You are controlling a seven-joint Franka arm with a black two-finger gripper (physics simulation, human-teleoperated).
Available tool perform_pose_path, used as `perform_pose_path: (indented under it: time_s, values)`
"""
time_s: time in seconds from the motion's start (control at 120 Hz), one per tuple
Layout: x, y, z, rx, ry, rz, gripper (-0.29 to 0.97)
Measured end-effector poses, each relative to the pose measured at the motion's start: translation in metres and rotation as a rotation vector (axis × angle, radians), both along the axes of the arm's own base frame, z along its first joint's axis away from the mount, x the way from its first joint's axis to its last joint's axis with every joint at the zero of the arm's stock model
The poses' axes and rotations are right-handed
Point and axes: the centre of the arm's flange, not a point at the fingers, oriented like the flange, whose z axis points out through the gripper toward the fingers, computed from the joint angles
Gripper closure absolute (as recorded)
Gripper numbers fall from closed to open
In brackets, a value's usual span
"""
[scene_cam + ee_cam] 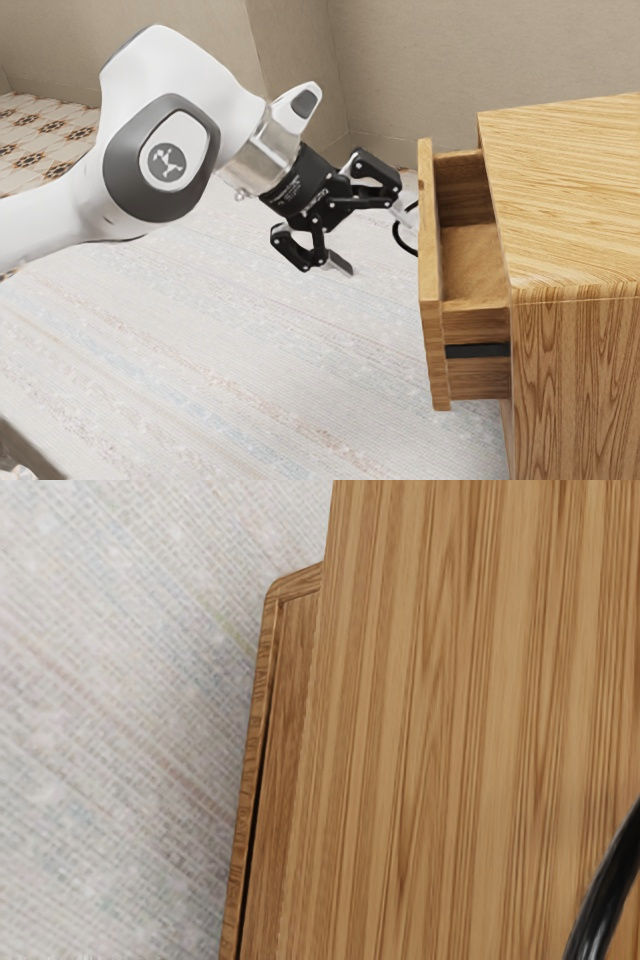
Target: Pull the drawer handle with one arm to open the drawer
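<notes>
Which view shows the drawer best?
The exterior view: the drawer sits pulled out of the cabinet, its front, side and inside visible. The wrist view gives its front panel close up, plus a piece of the black handle.

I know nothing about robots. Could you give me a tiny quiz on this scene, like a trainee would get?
1. True or false: the drawer is fully shut.
2. Fill the gap: the end effector is right beside the drawer's black ____.
3. The cabinet looks made of: A. metal B. wood C. glass

Key: 1 false, it stands partly pulled out; 2 handle; 3 B.
</notes>
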Motion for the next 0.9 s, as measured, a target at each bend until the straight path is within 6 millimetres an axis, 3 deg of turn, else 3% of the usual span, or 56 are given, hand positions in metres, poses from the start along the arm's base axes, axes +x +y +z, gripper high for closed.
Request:
perform_pose_path:
  time_s: [0.717,0.9]
  values:
    - [-0.036,0.047,-0.007,-0.038,0.004,0.02,0.0]
    - [-0.048,0.069,-0.006,-0.05,-0.002,0.035,0.0]
